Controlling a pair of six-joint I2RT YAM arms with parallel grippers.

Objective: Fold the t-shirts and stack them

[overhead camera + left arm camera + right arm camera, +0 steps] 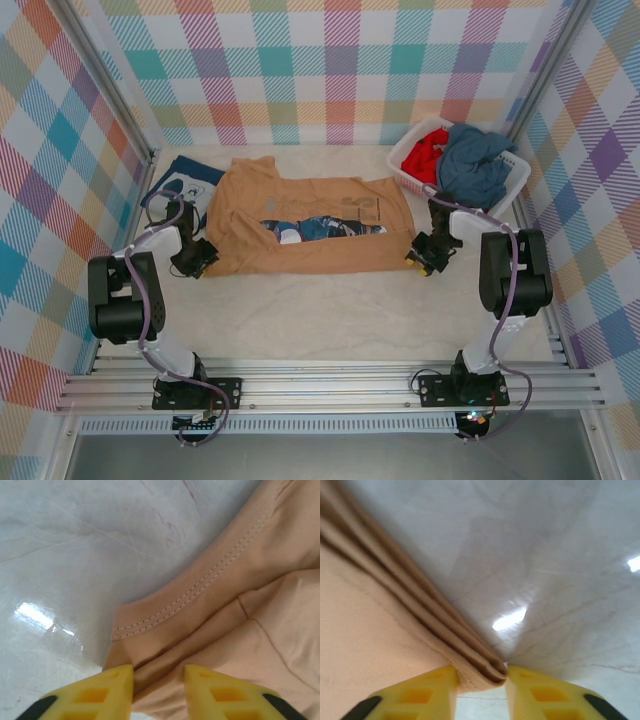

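Folding the tan shirt (310, 195) midway: left gripper (159, 674) and right gripper (481, 674) each close on a near corner. Next up, probably lifting both together, evenly.

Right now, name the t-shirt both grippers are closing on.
The tan t-shirt spread centrally; the navy tee lies left, red and grey-blue tees fill the white basket.

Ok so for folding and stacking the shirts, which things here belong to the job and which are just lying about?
Job: tan t-shirt, about to be gripped at its near corners by the left pincer and right pincer; navy t-shirt; red t-shirt; grey-blue t-shirt.

Lying about: white slatted basket holding the red and grey-blue ones; table.
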